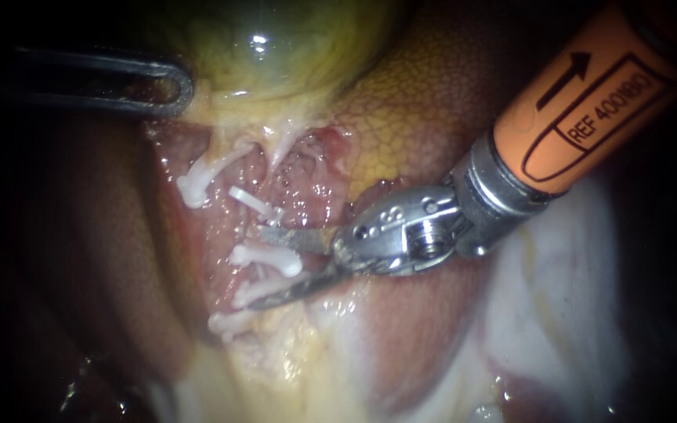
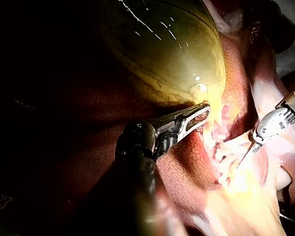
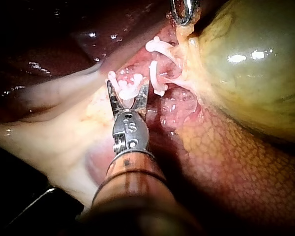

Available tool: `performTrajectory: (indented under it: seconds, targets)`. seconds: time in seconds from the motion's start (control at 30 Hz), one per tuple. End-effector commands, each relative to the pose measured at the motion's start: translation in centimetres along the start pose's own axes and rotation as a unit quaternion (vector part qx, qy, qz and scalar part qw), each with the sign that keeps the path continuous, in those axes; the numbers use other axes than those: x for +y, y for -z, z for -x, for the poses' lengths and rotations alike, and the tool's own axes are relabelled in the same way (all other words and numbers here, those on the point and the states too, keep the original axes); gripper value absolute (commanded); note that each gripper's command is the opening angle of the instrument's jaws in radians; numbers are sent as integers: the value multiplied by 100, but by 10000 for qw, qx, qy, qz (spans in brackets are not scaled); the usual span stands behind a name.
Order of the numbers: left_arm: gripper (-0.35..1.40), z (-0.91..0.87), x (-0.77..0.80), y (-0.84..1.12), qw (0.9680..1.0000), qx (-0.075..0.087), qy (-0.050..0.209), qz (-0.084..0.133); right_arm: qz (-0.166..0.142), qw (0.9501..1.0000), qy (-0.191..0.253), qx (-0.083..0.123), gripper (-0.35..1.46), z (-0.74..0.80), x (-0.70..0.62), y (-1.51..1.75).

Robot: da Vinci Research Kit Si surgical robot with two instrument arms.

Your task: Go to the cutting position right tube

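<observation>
My right instrument, on an orange shaft, reaches in with two thin blades open. A white clip on a pale tube lies between the blades, with neither blade closed on it. Several more white clips sit nearby, one above and one on the tube further left. In the right wrist view the open blades straddle the clipped tube. My left instrument is shut on the edge of the green-yellow gallbladder, holding it up; the left wrist view shows those jaws at the gallbladder's lower rim.
Mottled red-brown liver lies right of the clips and under the right instrument's wrist. Pale yellowish fatty tissue spreads below the clips. White membrane covers the lower right.
</observation>
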Motion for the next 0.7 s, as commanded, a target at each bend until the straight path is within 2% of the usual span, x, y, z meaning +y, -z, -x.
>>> performTrajectory:
  seconds: [0.03, 0.27, 0.7]
  targets:
    - [-35, 0, 0, 0, 10000, 1, -2, -5, 0, 10000, 1, -1, 113, 0, 0, 0]
    - [-35, 0, 0, 0, 10000, 2, -2, -5, -22, 10000, -19, 2, 115, 4, -1, 8]
    - [-35, 0, 0, 0, 10000, 1, -2, -5, -164, 9997, -197, 17, 118, 18, -2, 53]
